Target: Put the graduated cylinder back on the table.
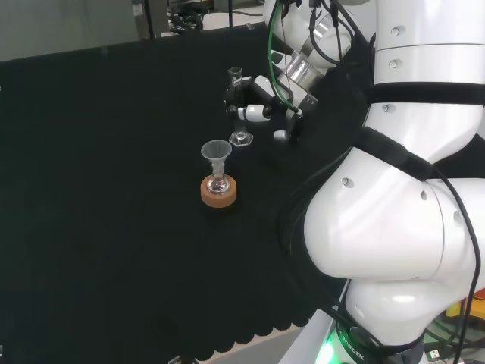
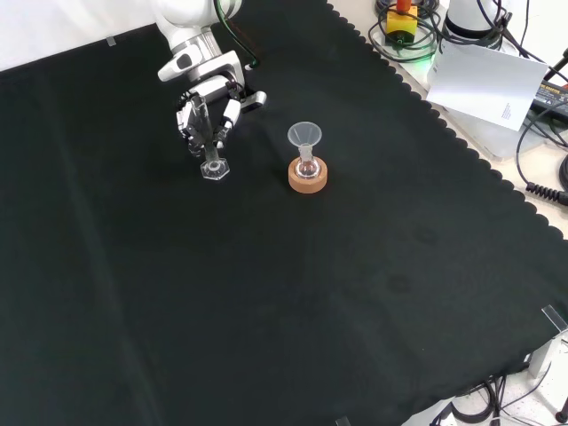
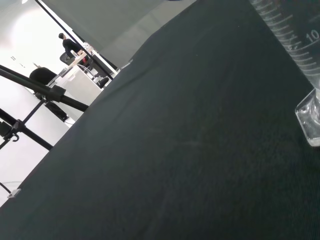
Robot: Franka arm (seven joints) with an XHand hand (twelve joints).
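Note:
The clear graduated cylinder (image 1: 236, 106) stands upright with its hexagonal foot (image 1: 241, 139) at the black cloth; whether the foot touches the cloth I cannot tell. The hand (image 1: 256, 105) is curled round the cylinder's upper tube. In the front view the hand (image 2: 209, 108) comes down from the top, its fingers closed about the cylinder (image 2: 211, 153) above the foot. The wrist view has the cylinder's marked tube (image 3: 294, 44) and foot (image 3: 310, 120) close by.
A small flask with a clear funnel (image 1: 216, 152) sits on a cork ring (image 1: 218, 192), near the cylinder; in the front view the cork ring (image 2: 308, 176) lies to the cylinder's right. The cloth's scalloped edge (image 2: 461, 146), a white sheet (image 2: 486, 84) and cables lie at the front view's right.

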